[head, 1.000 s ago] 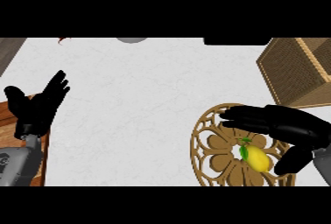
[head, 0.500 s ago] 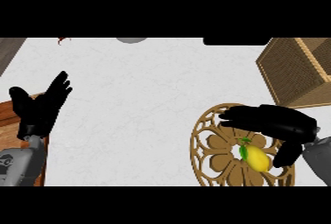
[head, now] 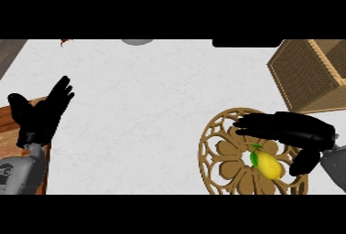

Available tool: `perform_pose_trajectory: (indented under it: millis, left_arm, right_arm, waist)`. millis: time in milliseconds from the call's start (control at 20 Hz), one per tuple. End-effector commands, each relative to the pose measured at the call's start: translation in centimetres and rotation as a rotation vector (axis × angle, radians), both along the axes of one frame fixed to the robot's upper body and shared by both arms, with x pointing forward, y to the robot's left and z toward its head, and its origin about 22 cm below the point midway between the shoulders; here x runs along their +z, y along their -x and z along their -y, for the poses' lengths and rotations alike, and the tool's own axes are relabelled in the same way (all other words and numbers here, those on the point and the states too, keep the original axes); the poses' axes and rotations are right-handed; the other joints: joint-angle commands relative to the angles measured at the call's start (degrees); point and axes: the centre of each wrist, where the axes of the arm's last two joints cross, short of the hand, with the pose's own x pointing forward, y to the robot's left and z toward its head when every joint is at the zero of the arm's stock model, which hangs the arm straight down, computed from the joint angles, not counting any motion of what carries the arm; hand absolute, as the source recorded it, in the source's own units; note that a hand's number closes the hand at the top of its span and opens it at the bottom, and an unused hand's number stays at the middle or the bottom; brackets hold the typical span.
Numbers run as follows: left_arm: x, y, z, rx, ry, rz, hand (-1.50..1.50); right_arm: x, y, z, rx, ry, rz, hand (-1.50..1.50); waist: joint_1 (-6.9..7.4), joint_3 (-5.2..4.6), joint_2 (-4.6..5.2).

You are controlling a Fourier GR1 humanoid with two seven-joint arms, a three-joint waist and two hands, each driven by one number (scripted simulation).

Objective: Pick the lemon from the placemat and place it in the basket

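Yellow lemon point(head: 269, 165) lies on the round placemat point(head: 223, 155), right hand point(head: 290, 130) spread over it; left hand point(head: 40, 114) rests open.

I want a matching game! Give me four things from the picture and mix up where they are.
Things:
1. yellow lemon with a green leaf
2. brown woven wicker basket
3. robot's black left hand
4. robot's black right hand

Places:
A. upper right corner of the counter
B. left edge, open, fingers up
C. on the round tan cut-out placemat
D. arched over the lemon

Pairs: 1-C, 2-A, 3-B, 4-D
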Motion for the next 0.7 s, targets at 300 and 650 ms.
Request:
perform_pose_trajectory:
  millis: [300, 650]
  left_arm:
    - [-0.8, 0.8, -0.8, -0.002, 0.012, -0.003, 0.00]
    - [-1.1, 1.0, 0.2, 0.000, 0.015, -0.014, 0.00]
  right_arm:
    - [-1.6, 0.1, 0.6, 0.104, 0.018, -0.047, -1.50]
    - [-3.9, 1.2, -1.0, 0.074, 0.049, -0.008, -1.50]
  waist:
    - [-0.08, 0.00, 0.01]
    - [-0.12, 0.00, 0.00]
